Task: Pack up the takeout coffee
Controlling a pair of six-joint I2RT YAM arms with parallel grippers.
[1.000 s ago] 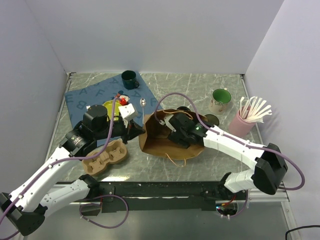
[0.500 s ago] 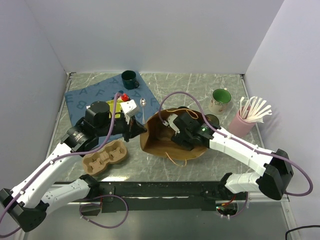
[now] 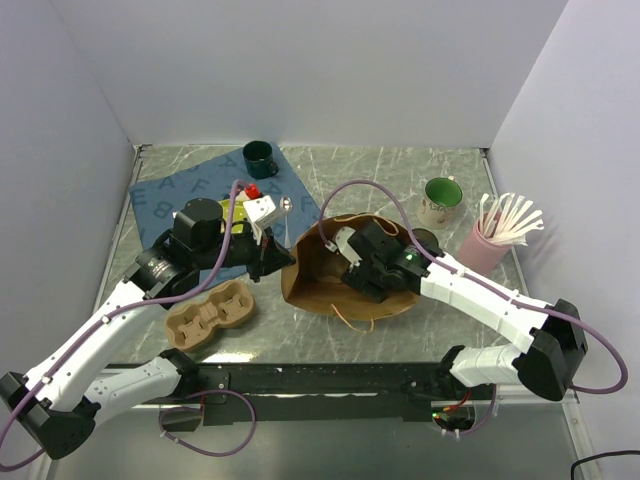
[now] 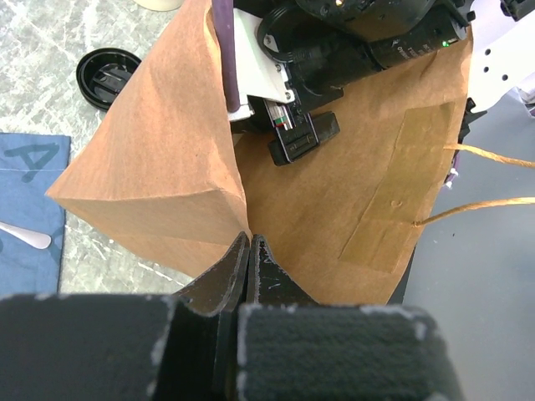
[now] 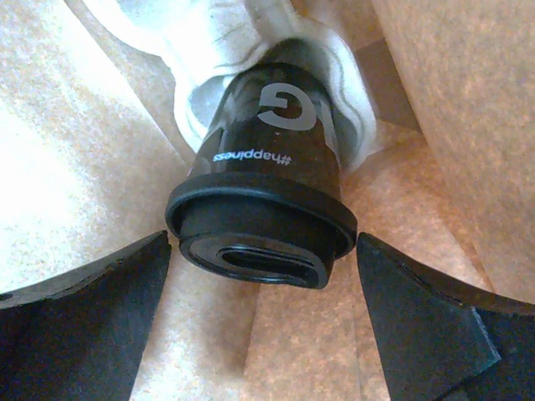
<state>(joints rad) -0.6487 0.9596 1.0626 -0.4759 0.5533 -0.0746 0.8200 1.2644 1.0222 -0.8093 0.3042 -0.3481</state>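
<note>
The brown paper bag [image 3: 330, 298] stands upright on the table. My left gripper [image 3: 284, 262] is shut on the bag's rim [image 4: 249, 241] and holds the mouth open. My right gripper [image 3: 354, 278] reaches into the bag. In the right wrist view the takeout coffee [image 5: 267, 184], a dark cup with a black lid, lies on its side inside the bag with its lid toward the camera. My right gripper [image 5: 262, 271] is open, with one finger on each side of the lid, and neither touches it. A pale moulded piece [image 5: 209, 50] lies behind the cup.
A cardboard cup carrier [image 3: 210, 313] sits under my left arm. A dark green mug [image 3: 259, 156] stands on the blue mat [image 3: 165, 195]. A white mug with green inside [image 3: 441, 200], a pink holder of stirrers [image 3: 490, 238] and a loose black lid [image 4: 107, 77] are to the right.
My right gripper has barely moved inside the bag. My left gripper has barely moved and still holds the bag's mouth open.
</note>
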